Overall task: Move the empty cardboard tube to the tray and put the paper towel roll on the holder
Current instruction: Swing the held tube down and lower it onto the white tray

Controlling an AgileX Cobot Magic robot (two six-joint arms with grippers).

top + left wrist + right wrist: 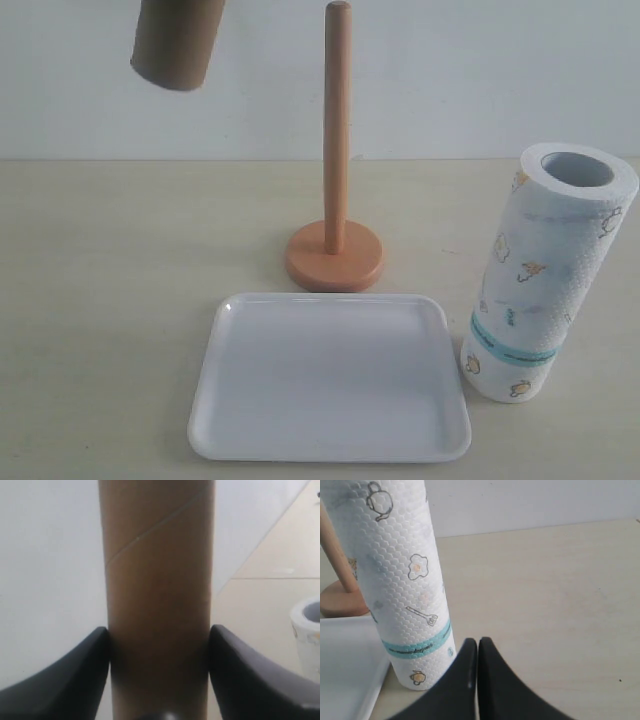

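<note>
Tube [157,605] matt cardbd, holder [337,130] smooth wood, tray [330,385] glossy plastic, roll [545,270] embossed paper.

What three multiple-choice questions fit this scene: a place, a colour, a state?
1. Where is the paper towel roll? A. upright on the table beside the tray B. inside the tray C. hanging on the wall
2. What colour is the tray? A. blue B. black C. white
3. The cardboard tube is: A. lying in the tray B. held up by the left gripper C. standing on the table
A: it stands by the tray's rim. C: plainly white. B: black fingers clamp it.
</note>
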